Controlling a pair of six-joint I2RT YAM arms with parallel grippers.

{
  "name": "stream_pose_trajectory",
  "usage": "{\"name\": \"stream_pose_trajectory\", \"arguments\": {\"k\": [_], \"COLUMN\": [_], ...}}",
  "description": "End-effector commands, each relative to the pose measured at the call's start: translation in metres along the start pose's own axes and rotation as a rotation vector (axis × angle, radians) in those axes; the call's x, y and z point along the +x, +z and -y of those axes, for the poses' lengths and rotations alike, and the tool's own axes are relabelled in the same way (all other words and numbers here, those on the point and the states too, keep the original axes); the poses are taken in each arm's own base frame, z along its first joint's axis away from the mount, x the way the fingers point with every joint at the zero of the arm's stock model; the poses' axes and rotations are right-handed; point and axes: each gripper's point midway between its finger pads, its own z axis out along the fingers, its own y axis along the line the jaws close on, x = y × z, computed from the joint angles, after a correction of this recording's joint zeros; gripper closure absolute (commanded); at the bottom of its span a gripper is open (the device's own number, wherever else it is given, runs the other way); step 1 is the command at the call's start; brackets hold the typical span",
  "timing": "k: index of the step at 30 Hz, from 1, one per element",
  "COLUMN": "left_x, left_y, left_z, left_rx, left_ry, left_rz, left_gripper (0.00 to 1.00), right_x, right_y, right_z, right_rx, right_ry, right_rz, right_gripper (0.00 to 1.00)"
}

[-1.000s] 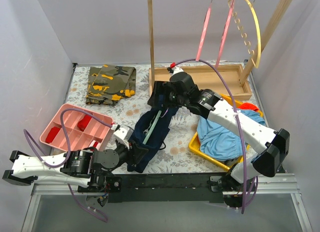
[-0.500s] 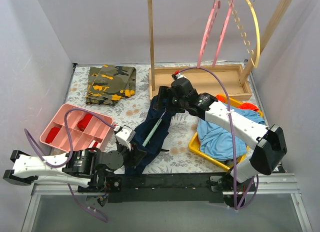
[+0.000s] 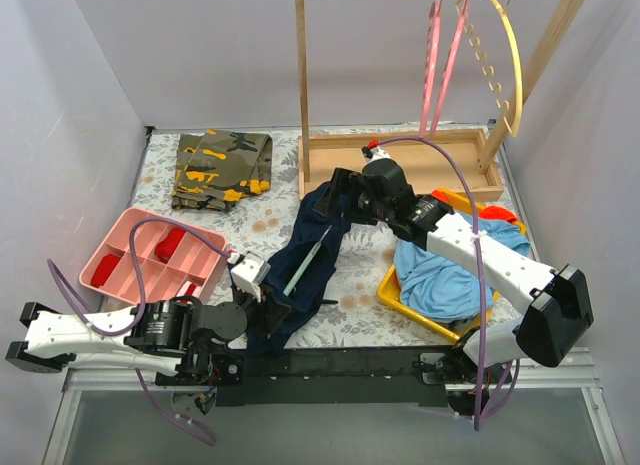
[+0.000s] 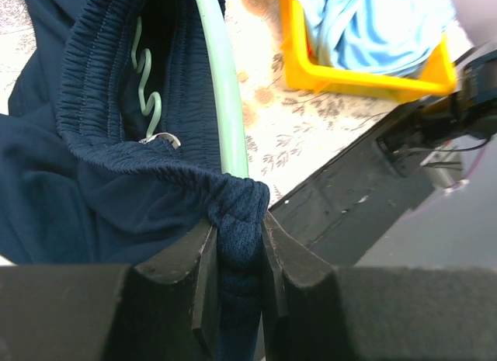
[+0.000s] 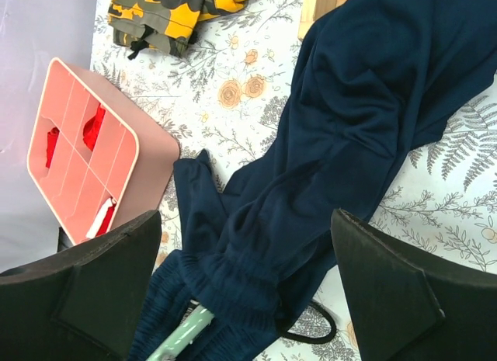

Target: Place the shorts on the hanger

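The dark navy shorts lie stretched across the mat, from the wooden rack base down to the near edge. The pale green hanger lies inside them, one arm showing through the waistband. My left gripper is shut on the bunched waistband edge at the near end. My right gripper hovers over the far end of the shorts, jaws wide open and empty. The hanger tip and the black drawstring show below it.
A pink compartment tray is at the left and a camouflage garment at the back left. A yellow tray holds a light blue garment at the right. The wooden rack holds pink hangers and a yellow hanger.
My right arm has drawn back to the right, its jaws now open above the shorts. The far end of the shorts has settled near the rack base. The pink hangers have swung.
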Motion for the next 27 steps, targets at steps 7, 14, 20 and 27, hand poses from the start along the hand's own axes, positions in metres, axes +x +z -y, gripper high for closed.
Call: {"name": "stream_pose_trajectory", "arguments": {"k": [7, 14, 20, 27], "left_x": [-0.023, -0.034, -0.043, -0.053], "left_y": [-0.018, -0.026, -0.034, -0.041], "left_z": [0.001, 0.002, 0.002, 0.002], "left_rx": [0.023, 0.038, 0.054, 0.061], "left_ry": [-0.069, -0.084, -0.102, -0.120], "left_rz": [0.029, 0.049, 0.062, 0.078], "left_gripper": [1.00, 1.00, 1.00, 1.00], "right_x": [-0.008, -0.003, -0.003, -0.004], "right_y": [0.006, 0.007, -0.001, -0.015], "right_z": [-0.001, 0.010, 0.016, 0.023], "right_rx": [-0.039, -0.024, -0.042, -0.072], "right_ry": [0.046, 0.061, 0.058, 0.056], "right_rz": [0.029, 0.042, 0.099, 0.179], "right_gripper": [0.04, 0.04, 0.05, 0.06]}}
